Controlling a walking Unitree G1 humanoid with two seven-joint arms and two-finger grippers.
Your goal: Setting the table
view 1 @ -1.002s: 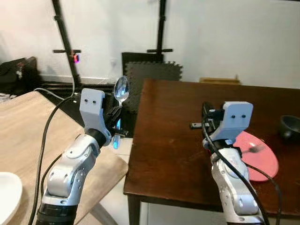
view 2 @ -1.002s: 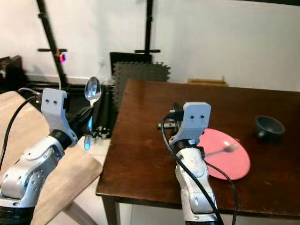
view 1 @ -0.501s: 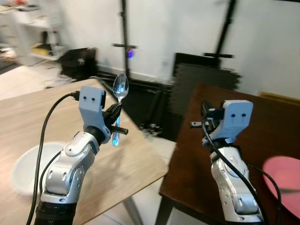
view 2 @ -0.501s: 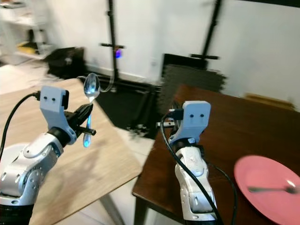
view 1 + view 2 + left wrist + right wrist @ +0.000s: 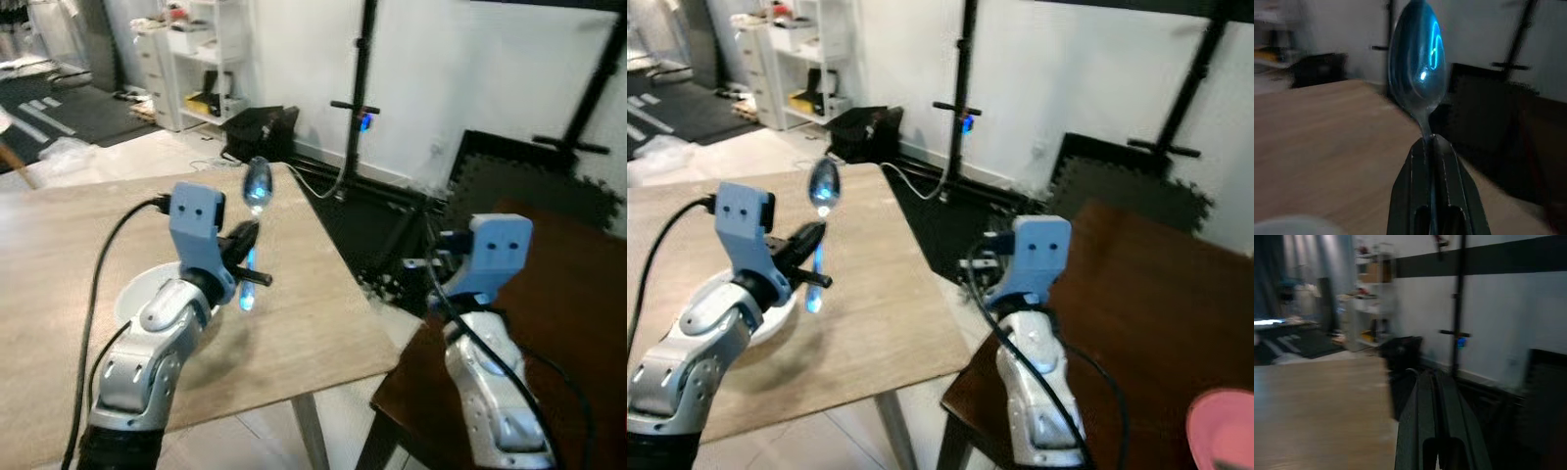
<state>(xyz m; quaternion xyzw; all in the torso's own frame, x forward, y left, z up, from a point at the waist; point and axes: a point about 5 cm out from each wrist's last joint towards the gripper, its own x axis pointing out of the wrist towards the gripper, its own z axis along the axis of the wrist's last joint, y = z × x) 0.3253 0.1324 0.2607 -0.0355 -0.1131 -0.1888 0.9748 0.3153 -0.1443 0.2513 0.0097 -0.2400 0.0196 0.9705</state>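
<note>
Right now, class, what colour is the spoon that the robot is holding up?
Silver, with a blue glint on the bowl of the spoon. The left wrist view shows it best.

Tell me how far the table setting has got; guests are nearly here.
Done: a pink plate lies on the dark table. In hand: the left gripper is shut on a spoon, held upright above the light table, near a white bowl. The right gripper is shut, carrying nothing. Left: placing the spoon.
</note>
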